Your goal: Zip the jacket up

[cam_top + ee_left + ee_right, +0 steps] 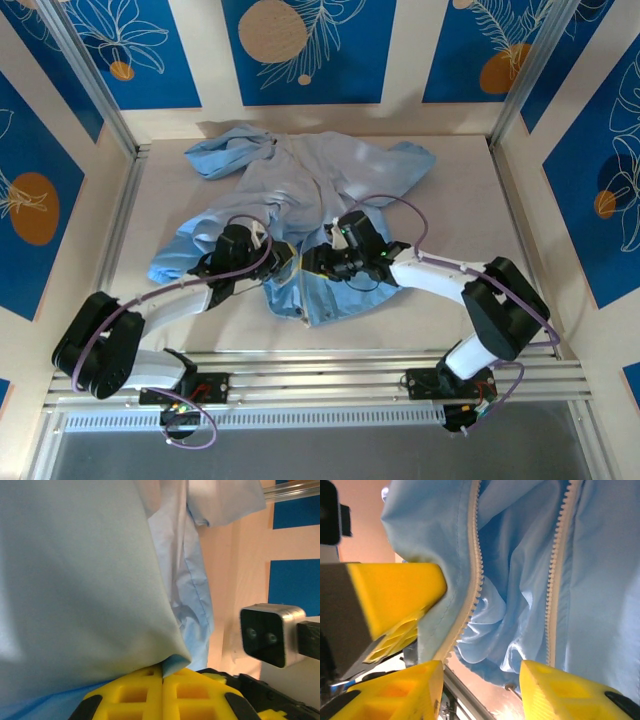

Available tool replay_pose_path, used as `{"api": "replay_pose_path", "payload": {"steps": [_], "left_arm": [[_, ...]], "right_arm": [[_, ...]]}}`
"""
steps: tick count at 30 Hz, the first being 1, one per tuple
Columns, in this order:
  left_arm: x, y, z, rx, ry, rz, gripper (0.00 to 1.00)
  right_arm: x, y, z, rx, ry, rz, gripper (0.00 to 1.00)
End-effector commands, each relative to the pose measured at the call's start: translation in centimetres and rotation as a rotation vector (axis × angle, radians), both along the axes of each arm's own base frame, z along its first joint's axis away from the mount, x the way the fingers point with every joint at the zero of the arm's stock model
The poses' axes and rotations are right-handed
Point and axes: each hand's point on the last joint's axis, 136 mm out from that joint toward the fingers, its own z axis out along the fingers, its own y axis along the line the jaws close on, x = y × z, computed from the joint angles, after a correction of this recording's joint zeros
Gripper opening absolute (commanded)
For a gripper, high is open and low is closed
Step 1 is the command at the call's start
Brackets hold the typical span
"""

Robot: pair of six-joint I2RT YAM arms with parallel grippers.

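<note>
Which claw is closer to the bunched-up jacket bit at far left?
Left. The left gripper pinches the jacket robot-side of the bunch; the right gripper is farther right, at the zipper.

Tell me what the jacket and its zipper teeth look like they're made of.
The jacket looks like thin woven cloth, matte light blue, perhaps cotton or a blend: it creases finely and drapes limp. The zipper teeth look like off-white moulded plastic: chunky and dull, with no metallic glint.

Cream walls (405,60) carry blue panels (350,70) with white leaf outlines and orange discs, enclosing a beige table (470,200) edged by aluminium rails (320,365).
</note>
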Motion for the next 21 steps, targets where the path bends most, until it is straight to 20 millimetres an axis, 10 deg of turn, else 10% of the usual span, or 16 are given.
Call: {"api": "replay_pose_path", "payload": {"steps": [1,21], "left_arm": [[0.1,-0.1,0.7,-0.037,-0.019,-0.008,0.0],[0.4,1.4,1.7,-0.087,-0.028,0.031,0.0]], "right_arm": [[0.0,0.1,1.2,0.067,0.017,0.002,0.48],[0.1,4.6,1.1,0.13,0.07,0.096,0.39]]}}
